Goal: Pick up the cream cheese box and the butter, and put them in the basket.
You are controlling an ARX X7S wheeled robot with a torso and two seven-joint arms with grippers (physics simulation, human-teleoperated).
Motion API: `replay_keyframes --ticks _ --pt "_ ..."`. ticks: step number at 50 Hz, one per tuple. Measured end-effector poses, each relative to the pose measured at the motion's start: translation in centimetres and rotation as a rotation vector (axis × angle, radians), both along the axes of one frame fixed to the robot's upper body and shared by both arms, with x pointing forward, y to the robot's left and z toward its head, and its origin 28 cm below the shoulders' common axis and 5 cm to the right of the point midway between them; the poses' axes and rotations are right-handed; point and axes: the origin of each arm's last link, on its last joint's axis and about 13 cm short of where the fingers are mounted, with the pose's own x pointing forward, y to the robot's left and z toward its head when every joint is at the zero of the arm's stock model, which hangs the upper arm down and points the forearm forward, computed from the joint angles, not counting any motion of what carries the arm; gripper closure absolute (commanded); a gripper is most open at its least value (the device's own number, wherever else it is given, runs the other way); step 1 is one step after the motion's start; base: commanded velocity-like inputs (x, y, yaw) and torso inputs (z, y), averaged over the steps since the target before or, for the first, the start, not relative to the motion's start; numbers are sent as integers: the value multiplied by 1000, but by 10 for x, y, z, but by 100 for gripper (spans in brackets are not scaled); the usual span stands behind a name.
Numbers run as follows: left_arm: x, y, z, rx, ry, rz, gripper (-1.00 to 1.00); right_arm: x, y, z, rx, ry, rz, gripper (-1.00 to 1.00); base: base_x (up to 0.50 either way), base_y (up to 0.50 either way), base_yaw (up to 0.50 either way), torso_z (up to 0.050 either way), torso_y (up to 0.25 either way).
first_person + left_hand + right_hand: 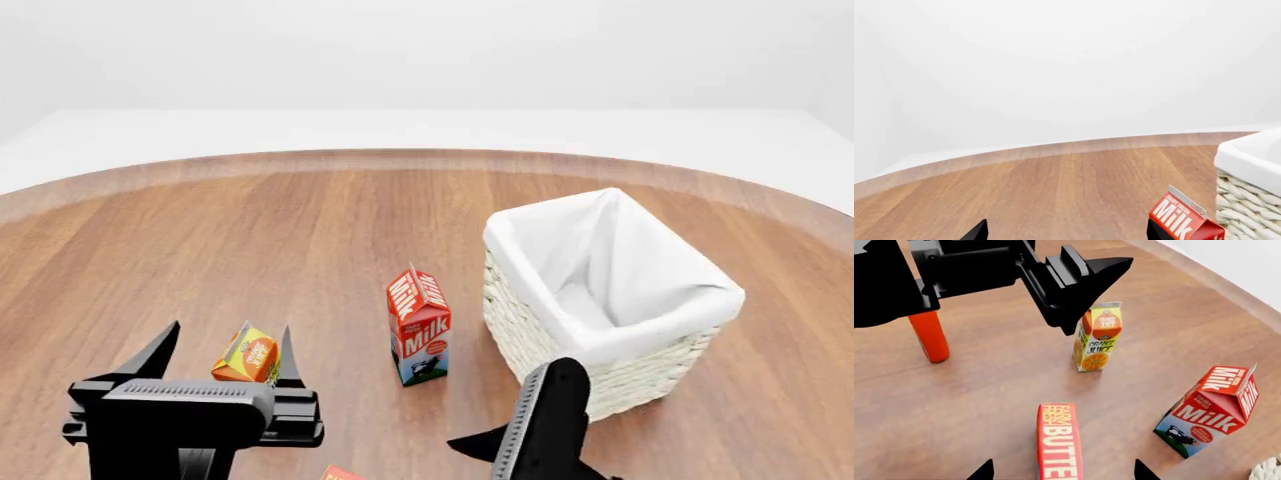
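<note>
1. The left claw (224,352) hangs above the wooden counter (267,240), fingers spread and holding nothing, with the juice carton (246,355) just behind it.
2. The right claw (1062,471) is spread too, its two tips either side of the butter (1058,440), not touching it.
3. The butter stands on its long edge on the counter, near the juice and the milk carton (1207,410).
4. The basket (607,290) sits just beside the milk, with only its white liner showing inside.
5. An orange bottle (929,335) stands beyond the left claw.
6. The cream cheese box is not in sight.
</note>
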Motion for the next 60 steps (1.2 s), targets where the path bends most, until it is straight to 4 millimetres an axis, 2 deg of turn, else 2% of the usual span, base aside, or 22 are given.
replay_keyframes --ticks 60 --pt "0 -1 0 1 -1 -4 -100 26 20 -42 -101 77 -29 -100 0 0 0 0 0"
